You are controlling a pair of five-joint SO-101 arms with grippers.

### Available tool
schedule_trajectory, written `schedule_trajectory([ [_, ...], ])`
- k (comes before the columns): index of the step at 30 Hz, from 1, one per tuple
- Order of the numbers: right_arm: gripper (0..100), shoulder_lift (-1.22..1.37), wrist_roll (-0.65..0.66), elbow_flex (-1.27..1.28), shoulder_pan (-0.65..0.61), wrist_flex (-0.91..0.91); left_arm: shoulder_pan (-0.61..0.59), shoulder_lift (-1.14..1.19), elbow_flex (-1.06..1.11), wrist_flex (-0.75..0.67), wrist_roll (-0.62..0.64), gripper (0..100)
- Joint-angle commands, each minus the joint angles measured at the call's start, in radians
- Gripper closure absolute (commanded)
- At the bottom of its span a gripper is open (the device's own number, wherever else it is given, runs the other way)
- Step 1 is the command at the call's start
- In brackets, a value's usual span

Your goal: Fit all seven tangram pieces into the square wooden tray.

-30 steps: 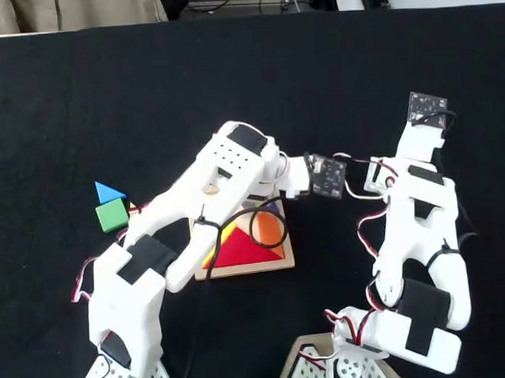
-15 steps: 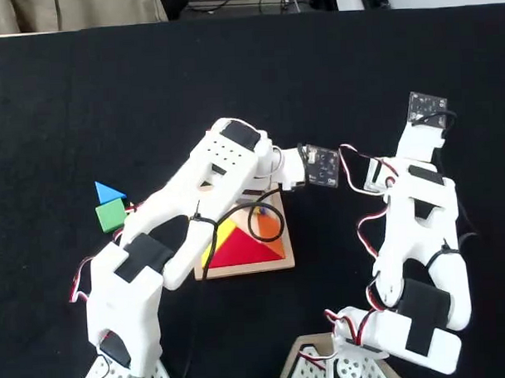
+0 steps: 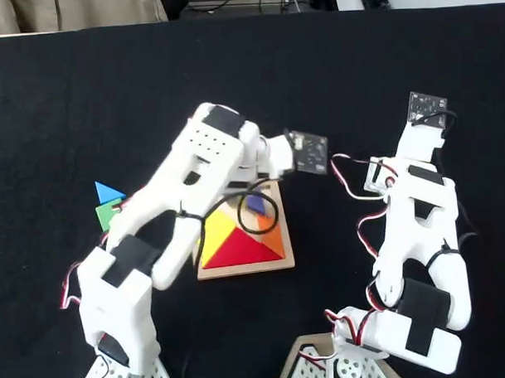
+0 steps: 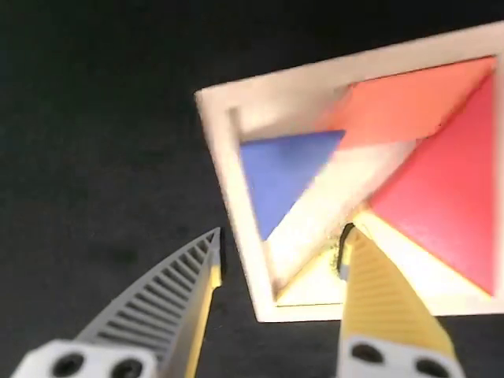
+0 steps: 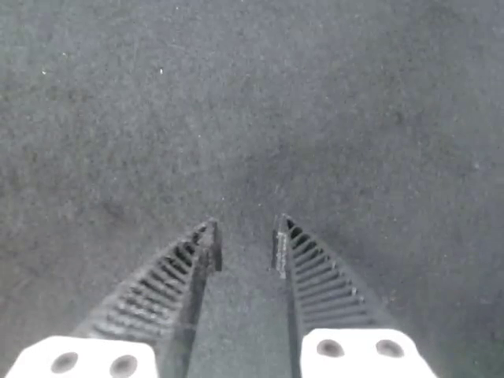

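The square wooden tray (image 3: 241, 271) lies on the black cloth table (image 3: 83, 95), a little toward 6 o'clock from the middle. Inside it, the flat red triangle (image 3: 242, 249) fills the 6 o'clock side, with the yellow triangle (image 3: 214, 232) at 9 o'clock. The orange piece (image 3: 272, 227) is at 3 o'clock and the dark blue triangle (image 3: 255, 204) at 12 o'clock. In the left wrist view a strip of bare wood shows between the dark blue triangle and the red one.

Out at 9 o'clock from the tray, well apart from it, sit the small light blue triangle (image 3: 108, 192) and the green square block (image 3: 108, 213). They are just beside each other, and the left arm partly covers the block.

The left gripper (image 4: 279, 248) hangs over one corner of the tray with its jaws spread wide and nothing between them. One finger is above the cloth outside the rim, the other above the pieces inside.

The right arm stands at 3 o'clock from the tray, well clear of it. The right gripper (image 5: 246, 244) points at bare cloth, its jaws parted by a narrow gap and holding nothing.
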Motion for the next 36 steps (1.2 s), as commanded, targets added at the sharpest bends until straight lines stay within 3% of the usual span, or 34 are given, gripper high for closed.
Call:
schedule_trajectory([
  [1, 87.4, 0.001, -0.005, -0.047, 0.002, 0.000, -0.030, 0.006, 0.030, -0.074, 0.006, 75],
  [13, 87.4, 0.001, -0.005, -0.045, 0.002, 0.002, -0.031, 0.103, 0.044, -0.176, 0.003, 75],
  [36, 87.4, -0.002, -0.003, -0.028, -0.031, -0.002, 0.027, 0.138, -0.082, -0.176, 0.006, 76],
])
